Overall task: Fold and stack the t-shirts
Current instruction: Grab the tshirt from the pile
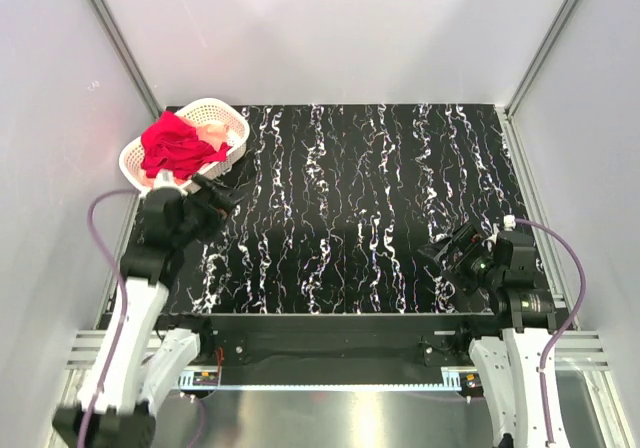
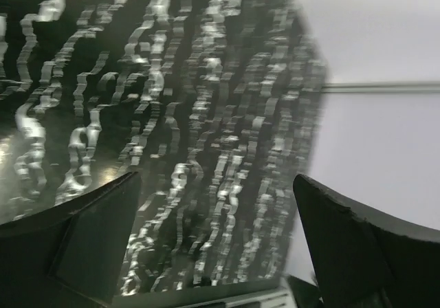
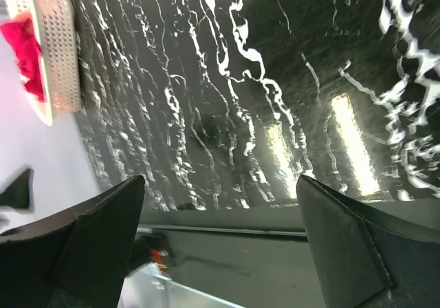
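the red shirt (image 1: 176, 146) lies crumpled over the pink shirt (image 1: 214, 128) in the basket (image 1: 228, 109) at the far left of the table (image 1: 350, 198), so no folding or stacking is done. the left gripper (image 1: 218, 196) hangs beside the basket, the right gripper (image 1: 436, 252) at near right, both spread wide and empty.

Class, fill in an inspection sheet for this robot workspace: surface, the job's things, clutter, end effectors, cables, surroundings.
Surface: black table with white marbled streaks; only a basket stands on it, at the far left corner.
Job's things: red shirt crumpled in the white basket; pink shirt beneath it, mostly hidden. Neither is folded.
Clutter: nothing seen.
End effectors: left end effector open and holding nothing, just in front of the basket; right end effector open and holding nothing, over the near right of the table.
Cables: a purple cable loops beside each arm, left and right.
Surroundings: white walls, metal corner posts.
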Robot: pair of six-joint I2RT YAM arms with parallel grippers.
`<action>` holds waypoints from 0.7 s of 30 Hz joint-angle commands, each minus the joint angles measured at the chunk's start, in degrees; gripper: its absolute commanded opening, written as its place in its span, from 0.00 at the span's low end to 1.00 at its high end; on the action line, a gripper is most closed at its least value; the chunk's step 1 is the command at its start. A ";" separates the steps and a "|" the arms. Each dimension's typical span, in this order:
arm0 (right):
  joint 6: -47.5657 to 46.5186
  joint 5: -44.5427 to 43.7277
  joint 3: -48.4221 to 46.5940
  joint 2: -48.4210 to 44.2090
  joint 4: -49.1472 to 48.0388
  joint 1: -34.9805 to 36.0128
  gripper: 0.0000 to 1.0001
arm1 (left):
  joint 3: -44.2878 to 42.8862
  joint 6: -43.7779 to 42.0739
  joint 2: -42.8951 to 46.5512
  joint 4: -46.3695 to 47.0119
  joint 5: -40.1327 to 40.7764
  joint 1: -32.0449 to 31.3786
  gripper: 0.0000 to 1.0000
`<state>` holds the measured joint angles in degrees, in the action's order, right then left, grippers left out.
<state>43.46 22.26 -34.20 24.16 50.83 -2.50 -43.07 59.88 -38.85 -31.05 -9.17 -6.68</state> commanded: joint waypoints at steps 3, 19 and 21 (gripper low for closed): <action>-13.57 -0.91 -10.71 5.52 2.35 1.36 1.00 | -10.62 -9.94 -18.52 1.65 2.59 4.81 0.99; -15.96 14.57 -26.44 43.94 -0.90 1.62 1.00 | -67.74 -32.28 -73.63 -14.03 22.27 17.14 0.86; -16.48 14.74 -27.23 46.23 -3.44 1.62 0.97 | -71.87 -32.89 -78.02 -15.17 20.52 17.49 0.78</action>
<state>28.40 33.32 -58.87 69.76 51.51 -0.75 -109.21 30.98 -112.12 -41.08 9.78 10.33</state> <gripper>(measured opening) 0.986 0.819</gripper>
